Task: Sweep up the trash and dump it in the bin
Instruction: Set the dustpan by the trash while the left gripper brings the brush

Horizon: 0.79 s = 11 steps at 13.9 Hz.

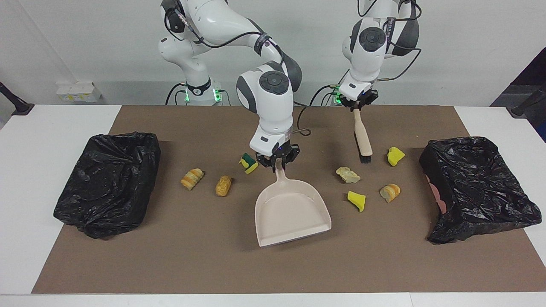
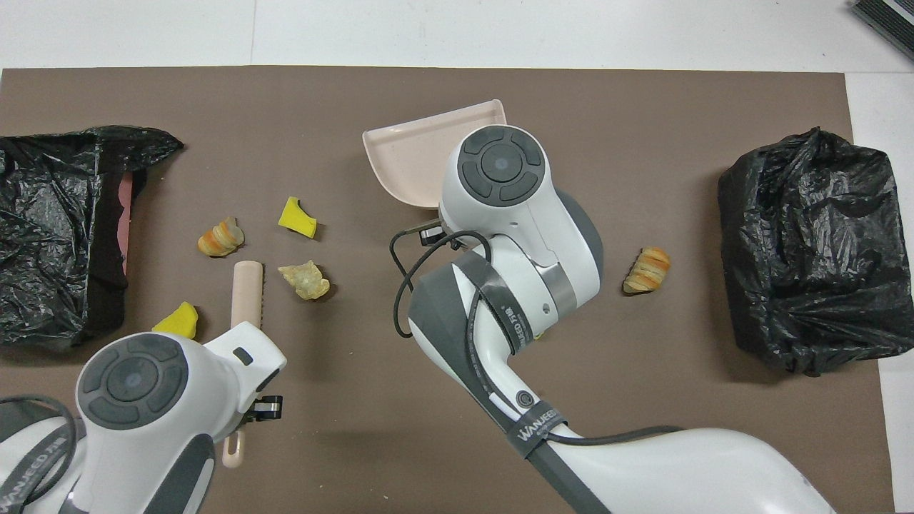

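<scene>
My right gripper (image 1: 278, 162) is shut on the handle of the pale pink dustpan (image 1: 292, 211), which hangs tilted over the mat's middle (image 2: 421, 160). My left gripper (image 1: 357, 104) is shut on the top of a wooden-handled brush (image 1: 362, 136), bristles down, near a yellow wedge (image 1: 395, 156). Beside it lie more trash: a pale lump (image 1: 347, 175), another yellow wedge (image 1: 356, 201) and a striped bread lump (image 1: 390, 192). A green-and-yellow sponge (image 1: 248, 163) and two bread lumps (image 1: 192, 178) (image 1: 223, 186) lie toward the right arm's end. Black-bagged bins (image 1: 106, 183) (image 1: 477, 187) stand at both ends.
Everything sits on a brown mat (image 1: 192, 256) over the white table. In the overhead view my right arm covers the sponge and one bread lump, and the brush (image 2: 248, 289) shows between the pale lump (image 2: 305, 279) and a yellow wedge (image 2: 177, 321).
</scene>
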{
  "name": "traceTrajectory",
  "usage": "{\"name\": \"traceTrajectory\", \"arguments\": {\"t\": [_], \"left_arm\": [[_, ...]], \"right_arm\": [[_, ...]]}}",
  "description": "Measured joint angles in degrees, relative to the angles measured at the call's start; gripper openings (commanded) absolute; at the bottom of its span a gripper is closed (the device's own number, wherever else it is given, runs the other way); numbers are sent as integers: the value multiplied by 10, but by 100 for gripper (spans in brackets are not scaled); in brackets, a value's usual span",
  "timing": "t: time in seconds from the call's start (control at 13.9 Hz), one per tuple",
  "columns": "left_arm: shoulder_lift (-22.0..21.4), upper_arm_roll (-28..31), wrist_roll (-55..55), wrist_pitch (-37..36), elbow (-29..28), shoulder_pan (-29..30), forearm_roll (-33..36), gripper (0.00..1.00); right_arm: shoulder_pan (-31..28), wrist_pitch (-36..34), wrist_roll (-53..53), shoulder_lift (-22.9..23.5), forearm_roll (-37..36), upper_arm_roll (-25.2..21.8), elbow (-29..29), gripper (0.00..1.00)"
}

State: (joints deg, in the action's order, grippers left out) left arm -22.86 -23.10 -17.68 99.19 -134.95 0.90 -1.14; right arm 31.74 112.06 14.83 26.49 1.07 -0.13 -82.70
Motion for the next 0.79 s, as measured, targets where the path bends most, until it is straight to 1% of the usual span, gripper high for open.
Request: {"name": "traceTrajectory", "arguments": {"t": [0.22,0.36,0.5,0.72,0.79], "left_arm": [[3,31,-17,2,-11,12,37,0],[3,41,-61,13,-24,15,50,0],[6,46,-94,17,-39,21,89,0],[24,52,-134,38,-71,25,121,0],[35,53,-144,39,-76,25,144,0]], "right_arm": [[-9,-15,-130,-3,0,-1,-11,0],[-23,-42,-240,-8,0,-2,-11,0],[-31,-58,-343,-12,0,-2,-13,0],[-36,-70,-479,-17,0,-2,-28,0],[-39,-70,-522,-21,0,-2,-39,0]]}}
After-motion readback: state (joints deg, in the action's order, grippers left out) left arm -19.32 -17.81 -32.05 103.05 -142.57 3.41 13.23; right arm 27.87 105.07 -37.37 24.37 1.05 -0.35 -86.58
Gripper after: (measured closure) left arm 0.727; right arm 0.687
